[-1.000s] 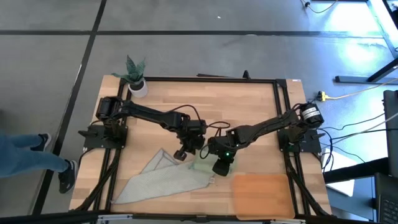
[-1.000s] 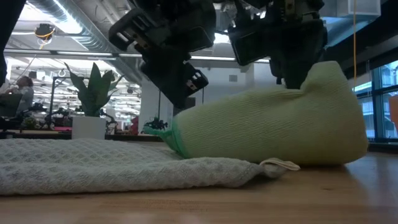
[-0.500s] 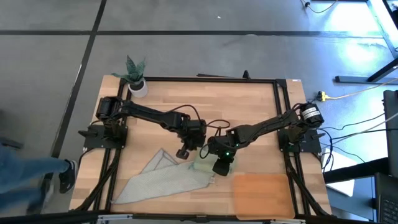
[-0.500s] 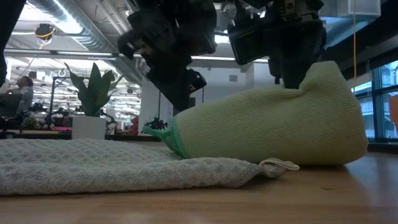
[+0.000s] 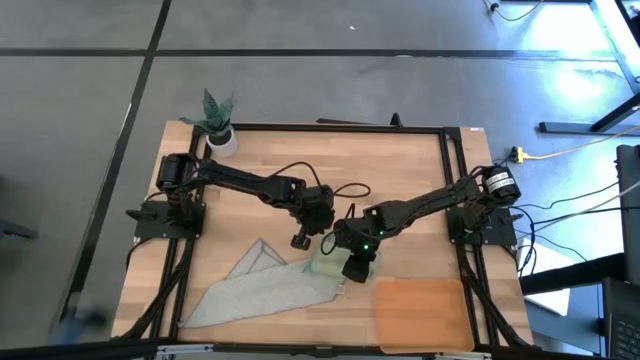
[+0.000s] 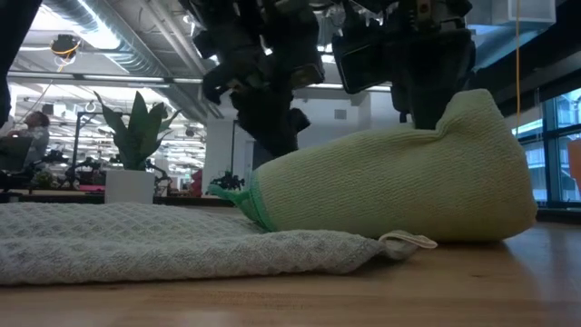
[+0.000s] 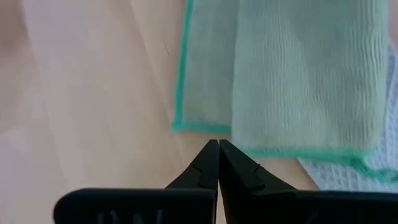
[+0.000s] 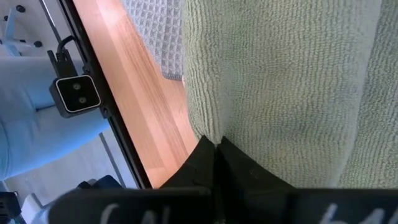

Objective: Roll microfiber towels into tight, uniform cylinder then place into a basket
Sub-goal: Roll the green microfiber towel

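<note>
Looking straight down, the green towel [image 5: 327, 266] is seen as a small bundle near the middle of the table [image 5: 400, 170], lying partly on the spread grey towel [image 5: 255, 290] and close beside the orange-brown basket [image 5: 420, 305]. The right claw [image 5: 357, 268] is set on the bundle, apparently to keep the roll from loosening, while the left claw [image 5: 301, 240] is held just off the bundle's far side. Whether the roll is tight cannot be judged here, since it is largely covered by the right arm.

From table height, the green towel [image 6: 390, 195] is shown as a plump roll resting on the grey towel [image 6: 163, 245], with one end raised where the right claw [image 6: 427, 113] is pressed into it. The left claw [image 6: 277, 132] is seen behind the roll, its tips hidden by the cloth. The potted plant [image 6: 132, 154] stands well apart; the basket is not clearly made out.

In the left wrist view, the left claw [image 7: 218, 151] is pressed together and empty, poised at the teal-edged border of the green towel [image 7: 298, 74], with a corner of grey towel [image 7: 367, 174] beyond.

In the right wrist view, the right claw [image 8: 216, 149] is closed, a fold of green towel [image 8: 280, 81] apparently pinched between its tips; the pinch point itself is buried in cloth.
</note>
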